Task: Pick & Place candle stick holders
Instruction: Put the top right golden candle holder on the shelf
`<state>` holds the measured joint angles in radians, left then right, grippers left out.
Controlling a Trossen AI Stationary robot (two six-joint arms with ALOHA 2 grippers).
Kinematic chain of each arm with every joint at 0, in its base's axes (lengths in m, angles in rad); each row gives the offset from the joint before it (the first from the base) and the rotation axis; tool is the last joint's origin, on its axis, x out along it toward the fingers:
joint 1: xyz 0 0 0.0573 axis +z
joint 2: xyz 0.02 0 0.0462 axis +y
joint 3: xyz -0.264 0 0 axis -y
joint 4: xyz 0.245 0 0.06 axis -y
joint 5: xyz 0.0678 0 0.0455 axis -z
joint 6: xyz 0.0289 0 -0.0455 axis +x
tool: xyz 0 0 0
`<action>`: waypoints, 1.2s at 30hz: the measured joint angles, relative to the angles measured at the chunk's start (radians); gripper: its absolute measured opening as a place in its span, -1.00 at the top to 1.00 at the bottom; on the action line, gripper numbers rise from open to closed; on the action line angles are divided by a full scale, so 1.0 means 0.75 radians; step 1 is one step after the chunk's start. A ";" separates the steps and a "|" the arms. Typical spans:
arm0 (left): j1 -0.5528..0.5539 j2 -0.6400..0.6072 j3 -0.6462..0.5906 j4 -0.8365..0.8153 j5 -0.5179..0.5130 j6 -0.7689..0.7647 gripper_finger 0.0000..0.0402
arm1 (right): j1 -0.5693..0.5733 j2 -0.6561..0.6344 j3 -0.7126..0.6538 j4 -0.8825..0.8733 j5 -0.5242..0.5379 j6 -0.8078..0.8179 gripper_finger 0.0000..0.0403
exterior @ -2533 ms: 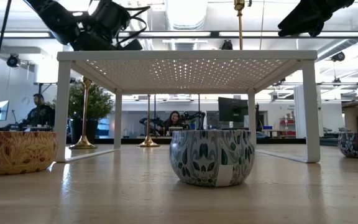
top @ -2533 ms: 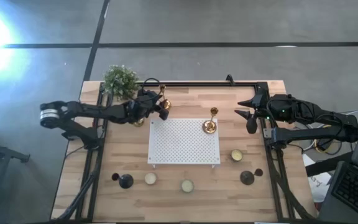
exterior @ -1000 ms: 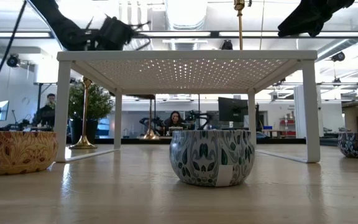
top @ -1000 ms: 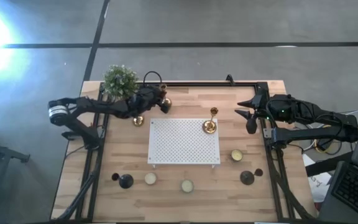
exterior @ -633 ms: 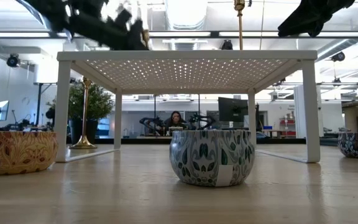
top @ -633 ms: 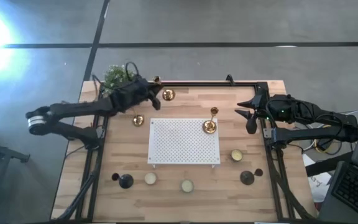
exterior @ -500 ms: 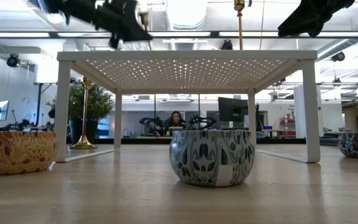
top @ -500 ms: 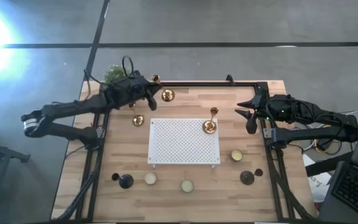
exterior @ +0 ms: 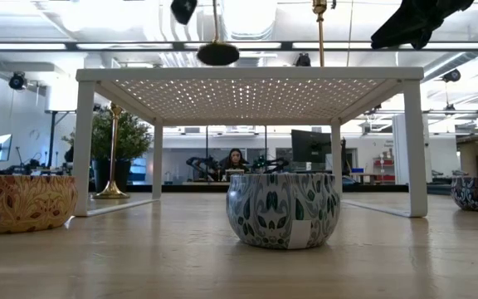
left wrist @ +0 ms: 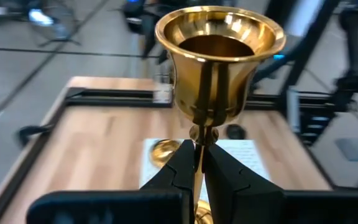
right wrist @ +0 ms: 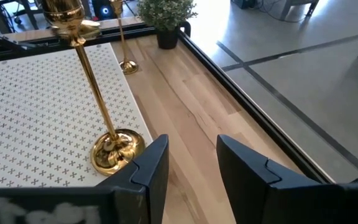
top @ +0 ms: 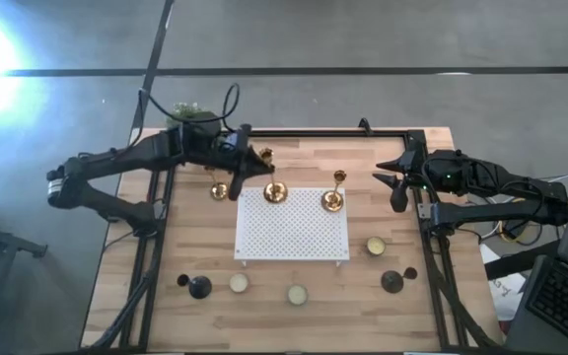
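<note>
My left gripper [left wrist: 199, 163] is shut on a brass candle stick holder [top: 272, 187], which hangs over the far left corner of the white perforated stand [top: 292, 232]. In the low view its round base [exterior: 217, 54] floats just above the stand's top. A second brass holder [top: 219, 189] stands on the table left of the stand. A third [top: 333, 200] stands on the stand's far right corner. Two tall black holders [top: 199, 287] [top: 392, 282] sit near the front edge. My right gripper [top: 399, 182] waits open at the table's right side, touching nothing. My left gripper pinches the holder's slim stem [left wrist: 198, 149] just below the cup [left wrist: 219, 56] between its two fingers. The fingers come nearly level from the table's left and lie across the stem. The holder stands about upright in the hold, its base clear of the stand.
Three round candle tins [top: 239, 283] [top: 296, 294] [top: 375, 247] sit on the near half of the table. A potted plant [top: 190, 111] stands at the far left corner, partly behind my left arm. A black rail [top: 333, 131] runs along the far edge.
My left gripper has risen from beside the plant and swung toward the table's right, turning more level. The brass holder has been lifted clear of the table; it tipped on the way and now hangs about upright over the stand's far left corner.
</note>
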<state>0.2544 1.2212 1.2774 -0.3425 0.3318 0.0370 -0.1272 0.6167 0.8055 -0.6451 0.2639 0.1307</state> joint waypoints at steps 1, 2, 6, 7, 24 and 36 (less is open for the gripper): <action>-0.008 0.018 0.015 0.000 0.022 0.000 0.90 | 0.000 0.000 0.000 0.000 0.000 0.000 0.35; -0.015 0.037 0.026 0.000 0.046 0.000 0.90 | 0.000 0.000 0.000 0.000 0.000 0.000 0.36; -0.040 0.106 0.046 -0.007 0.086 0.006 0.90 | 0.000 0.000 -0.001 0.000 0.000 0.000 0.39; -0.044 0.119 0.046 -0.008 0.094 0.006 0.90 | 0.000 0.000 -0.001 0.000 0.000 0.000 0.40; -0.124 0.181 0.025 0.003 0.056 0.279 0.90 | 0.001 0.000 -0.002 -0.001 -0.002 0.026 0.41; -0.125 0.198 -0.052 0.084 0.080 0.406 0.90 | 0.001 0.000 -0.002 -0.001 -0.002 0.025 0.36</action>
<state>0.1608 1.3700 1.2385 -0.2792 0.3918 0.3413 -0.1268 0.6167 0.8040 -0.6460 0.2626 0.1493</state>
